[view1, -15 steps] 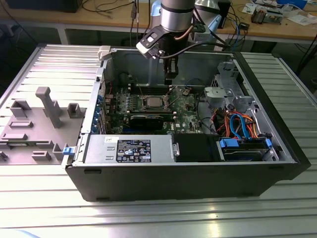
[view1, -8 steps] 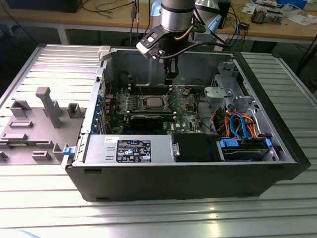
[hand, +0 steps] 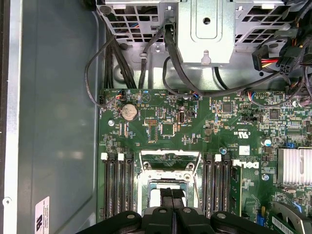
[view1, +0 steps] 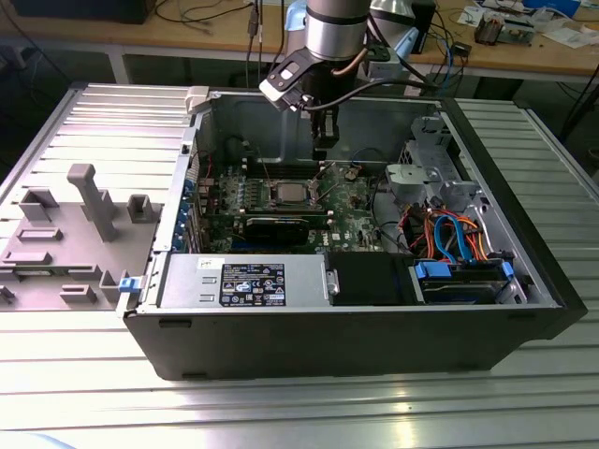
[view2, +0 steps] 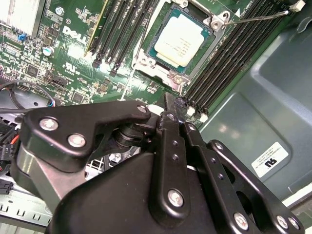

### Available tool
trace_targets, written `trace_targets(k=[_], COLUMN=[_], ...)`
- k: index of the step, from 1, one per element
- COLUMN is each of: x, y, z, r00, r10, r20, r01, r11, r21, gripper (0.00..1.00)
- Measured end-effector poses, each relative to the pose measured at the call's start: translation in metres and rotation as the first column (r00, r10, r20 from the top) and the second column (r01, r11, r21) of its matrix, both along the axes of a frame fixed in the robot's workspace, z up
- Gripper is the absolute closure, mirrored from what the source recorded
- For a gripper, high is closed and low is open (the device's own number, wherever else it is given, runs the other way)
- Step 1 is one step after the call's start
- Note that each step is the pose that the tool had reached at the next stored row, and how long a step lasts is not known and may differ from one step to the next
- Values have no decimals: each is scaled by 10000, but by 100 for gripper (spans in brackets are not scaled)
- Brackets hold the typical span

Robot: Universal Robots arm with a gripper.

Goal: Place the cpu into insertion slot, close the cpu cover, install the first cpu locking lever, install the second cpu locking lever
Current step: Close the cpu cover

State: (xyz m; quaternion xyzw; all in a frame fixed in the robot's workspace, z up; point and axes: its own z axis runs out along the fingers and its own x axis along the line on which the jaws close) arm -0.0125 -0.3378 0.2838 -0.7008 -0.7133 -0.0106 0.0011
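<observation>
One open computer case (view1: 328,341) on one ribbed metal tabletop (view1: 299,412), under one robot arm (view1: 332,28). Holds inside:
- one green motherboard (view1: 351,220)
- one cpu (view1: 287,194) at its middle
- one grey power supply (view1: 243,281) along the near wall
- one bundle of orange and blue cables (view1: 449,234) toward the exterior view's right

One grey fixture plate (view1: 56,257) at the exterior view's left.

Adds up in the first wrist view to:
- one cpu cover (hand: 170,155)
- one round coin battery (hand: 129,112)
- one finned heatsink (hand: 294,165)
- four white slot latches (hand: 104,157), two on either side of the socket

Two thin levers (view2: 253,18) in the second wrist view, one along each side of the cpu.
</observation>
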Motion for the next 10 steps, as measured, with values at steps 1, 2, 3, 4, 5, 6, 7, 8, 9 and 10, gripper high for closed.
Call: trace_targets(k=[1, 2, 3, 4, 5, 6, 7, 8, 9, 10], x=[0, 0, 0, 0, 0, 0, 1, 1, 10, 21], y=[0, 0, 0, 0, 0, 0, 0, 0, 0, 0], z=[0, 0, 0, 0, 0, 0, 0, 0, 0, 0], r00=[10000, 10000, 10000, 10000, 10000, 10000, 10000, 10000, 10000, 10000], r10=[0, 0, 0, 0, 0, 0, 0, 0, 1, 1], r20=[0, 0, 0, 0, 0, 0, 0, 0, 0, 0], r01=[0, 0, 0, 0, 0, 0, 0, 0, -1, -1], r11=[10000, 10000, 10000, 10000, 10000, 10000, 10000, 10000, 10000, 10000], r21=[0, 0, 0, -1, 0, -1, 0, 0, -1, 0], gripper=[89, 89, 89, 89, 89, 89, 89, 89, 89, 89])
